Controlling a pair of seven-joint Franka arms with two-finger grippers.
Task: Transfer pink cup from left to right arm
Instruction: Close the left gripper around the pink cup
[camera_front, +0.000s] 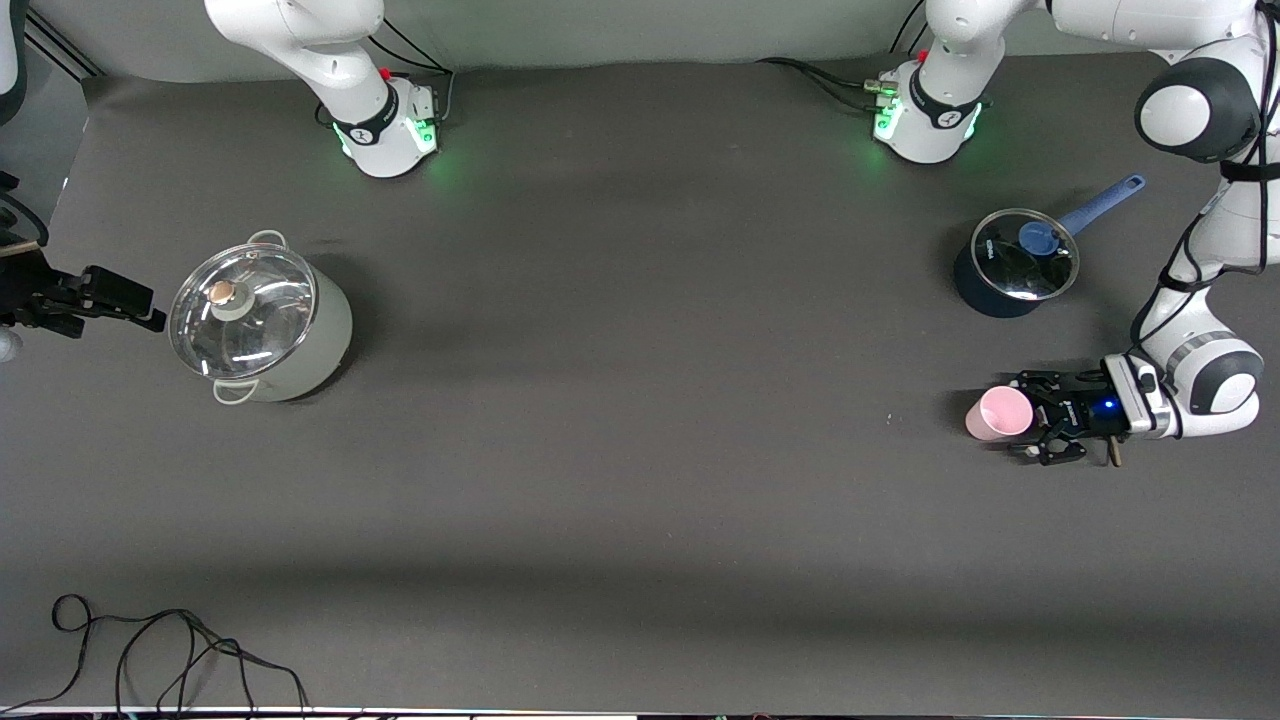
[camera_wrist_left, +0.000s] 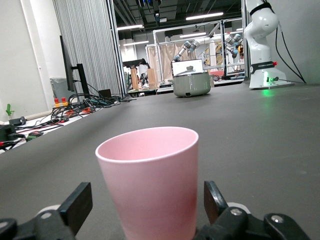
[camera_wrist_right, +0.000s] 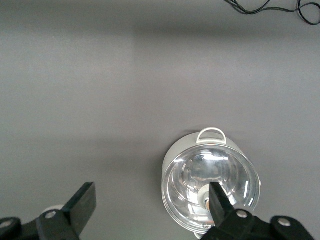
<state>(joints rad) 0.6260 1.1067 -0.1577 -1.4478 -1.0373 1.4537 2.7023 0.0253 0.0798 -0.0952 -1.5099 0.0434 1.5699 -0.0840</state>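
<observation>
The pink cup (camera_front: 1000, 412) (camera_wrist_left: 150, 170) stands upright on the dark table toward the left arm's end. My left gripper (camera_front: 1035, 417) (camera_wrist_left: 146, 200) is low at the table, open, with one finger on each side of the cup. A gap shows between each finger and the cup's wall, so nothing is gripped. My right gripper (camera_front: 140, 300) (camera_wrist_right: 152, 200) hangs open and empty in the air at the right arm's end, partly over the lidded grey pot (camera_wrist_right: 210, 180).
A grey-green pot with a glass lid (camera_front: 262, 318) sits toward the right arm's end. A dark blue saucepan with a glass lid and blue handle (camera_front: 1015, 262) stands farther from the front camera than the cup. A black cable (camera_front: 150, 650) lies at the near edge.
</observation>
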